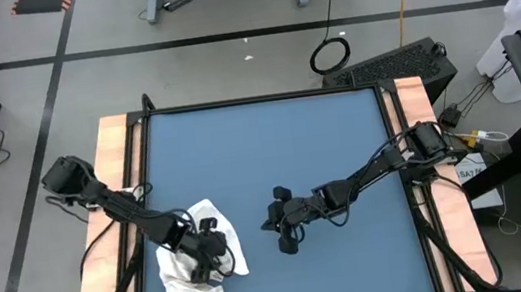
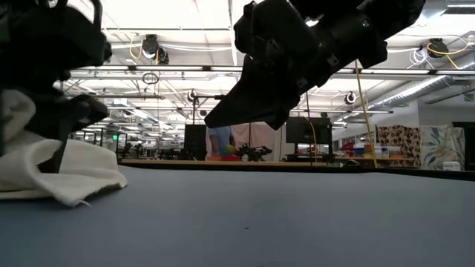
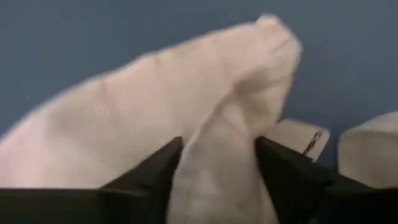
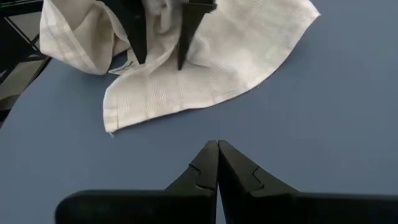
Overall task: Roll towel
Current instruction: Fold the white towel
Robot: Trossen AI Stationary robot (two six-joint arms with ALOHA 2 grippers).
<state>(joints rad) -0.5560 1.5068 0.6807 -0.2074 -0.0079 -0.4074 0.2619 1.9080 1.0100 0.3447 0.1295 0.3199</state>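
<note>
The towel [image 1: 196, 270] lies bunched up at the near left of the table [image 1: 271, 150]. Your left gripper [image 3: 217, 165] stands over it, fingers apart with a fold of cloth between them, maybe to pinch it. Your right gripper [image 4: 217, 163] waits shut and empty near the middle.

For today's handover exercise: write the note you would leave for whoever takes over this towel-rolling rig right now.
Left gripper: on the towel, fingers apart with a fold of cloth between them; whether it grips is unclear.
Right gripper: shut, empty, hovering over bare table beside the towel.
Towel: crumpled in a heap at the table's near left corner.
Done: nothing rolled.
Left: spread it flat, then roll it.
</note>
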